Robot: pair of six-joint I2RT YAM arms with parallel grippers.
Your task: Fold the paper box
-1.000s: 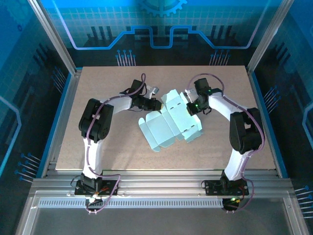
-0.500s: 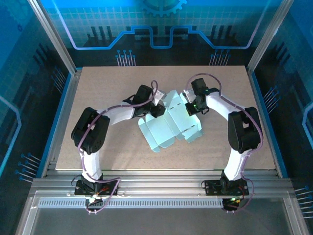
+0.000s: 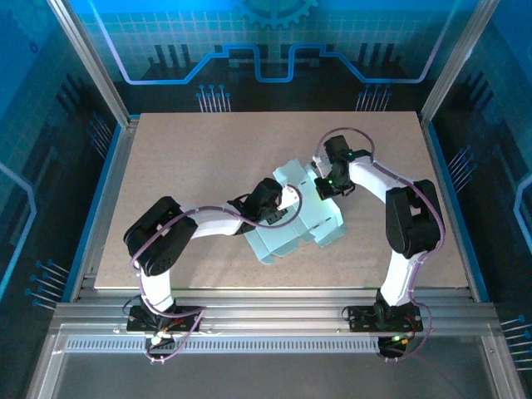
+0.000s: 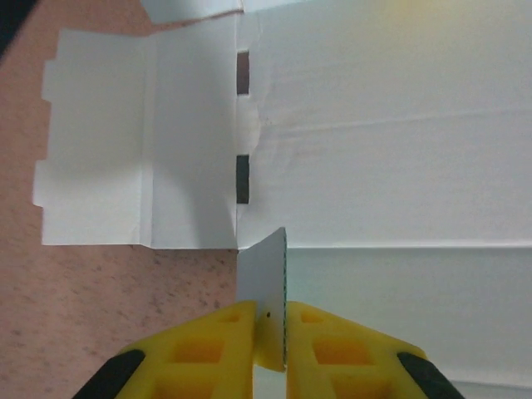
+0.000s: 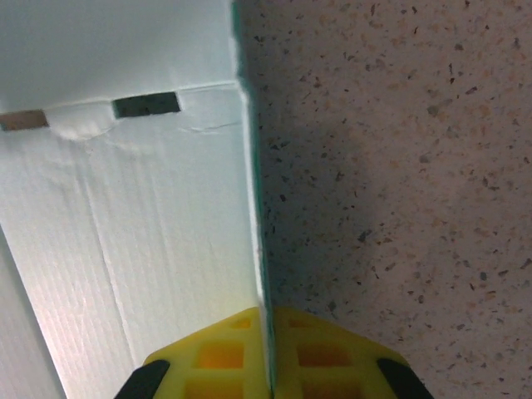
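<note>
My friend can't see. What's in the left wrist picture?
The left gripper pinches an upright flap of the pale paper box between yellow fingers. The rest spreads over the speckled table.

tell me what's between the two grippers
The paper box: its pale sheet spans from left gripper to right gripper, both pinching its edges, in the top external view.

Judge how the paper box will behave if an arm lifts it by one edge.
Probably floppy: the paper box is a thin creased sheet, so it should hinge at its fold lines. Likely light: the left gripper and right gripper each pinch only a thin edge. Near the slots it may tear if yanked.
</note>
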